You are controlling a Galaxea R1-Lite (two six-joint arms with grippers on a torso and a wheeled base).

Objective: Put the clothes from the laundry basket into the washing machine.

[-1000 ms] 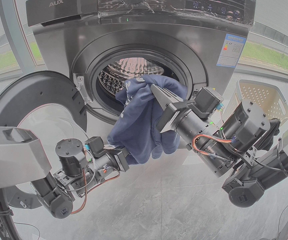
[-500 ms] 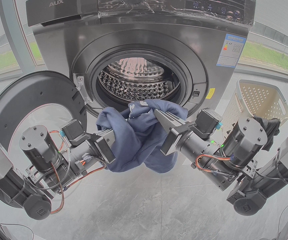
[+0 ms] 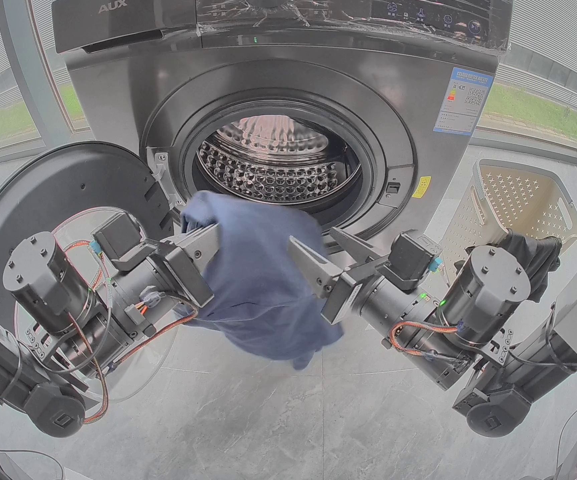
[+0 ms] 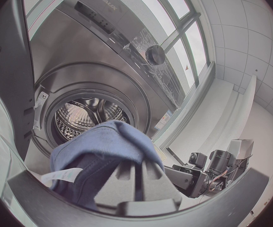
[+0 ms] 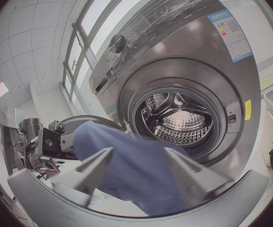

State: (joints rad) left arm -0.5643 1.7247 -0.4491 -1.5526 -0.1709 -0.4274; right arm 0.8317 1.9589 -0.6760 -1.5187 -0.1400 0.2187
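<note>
A dark blue garment (image 3: pixel 255 281) hangs in front of the washing machine's open drum (image 3: pixel 272 161), just below its lower rim. My left gripper (image 3: pixel 205 238) is shut on the garment's upper left edge; in the left wrist view the cloth (image 4: pixel 105 142) bunches over the closed fingers (image 4: pixel 128 186). My right gripper (image 3: pixel 314 241) stands open just right of the garment, with nothing held. In the right wrist view its spread fingers (image 5: pixel 92 171) frame the blue cloth (image 5: pixel 136 171). The beige laundry basket (image 3: pixel 502 168) stands at the right with a black garment (image 3: pixel 535 261) draped over its front rim.
The round machine door (image 3: pixel 68 188) is swung open to the left, behind my left arm. The drum interior (image 5: pixel 180 123) looks bare metal. Grey tiled floor (image 3: pixel 288 421) lies open in front of the machine. Windows run behind the machine.
My right gripper has let go of the blue garment, opened and drawn back lower. My left gripper rose, kept hold of the cloth and now carries it alone, left of centre.
</note>
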